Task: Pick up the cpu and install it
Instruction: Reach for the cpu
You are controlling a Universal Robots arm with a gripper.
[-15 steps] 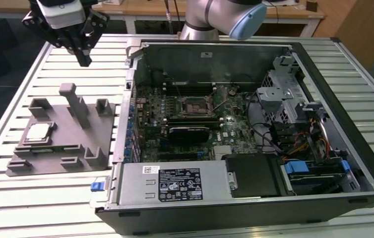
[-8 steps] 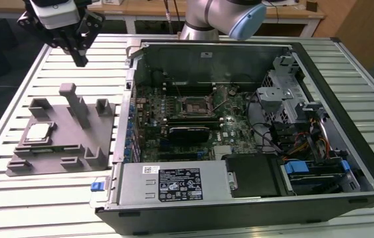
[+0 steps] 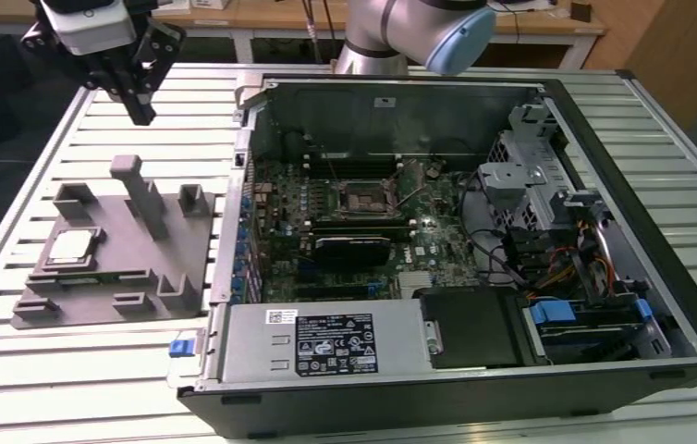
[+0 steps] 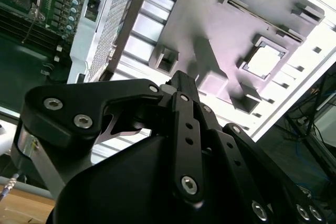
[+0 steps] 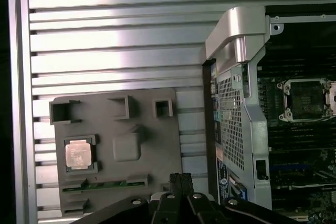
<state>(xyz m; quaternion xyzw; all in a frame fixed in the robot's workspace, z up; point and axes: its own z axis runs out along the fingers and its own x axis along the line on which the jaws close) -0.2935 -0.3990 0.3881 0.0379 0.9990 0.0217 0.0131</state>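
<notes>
The cpu (image 3: 74, 245), a small square chip with a pale silver top, lies flat in a recess of the grey fixture (image 3: 102, 296) at the exterior view's left. It also shows as the cpu (image 5: 79, 156) in the first wrist view and the cpu (image 4: 265, 60) in the second. My gripper (image 3: 141, 113) hangs high above the table beyond the fixture's far end, well apart from the chip. Its fingers (image 4: 181, 85) are pressed together with nothing between them, and the gripper (image 5: 181, 178) looks shut too. The dark motherboard socket (image 3: 367, 196) stands with its metal frame open.
An open computer case (image 3: 644, 361) lies on the slatted metal table (image 3: 65, 370), to the exterior view's right of the fixture. Its left wall (image 5: 236, 40) rises between fixture and motherboard. Upright blocks (image 3: 139, 185) stand on the fixture. Cables and drive bays fill the case's right side.
</notes>
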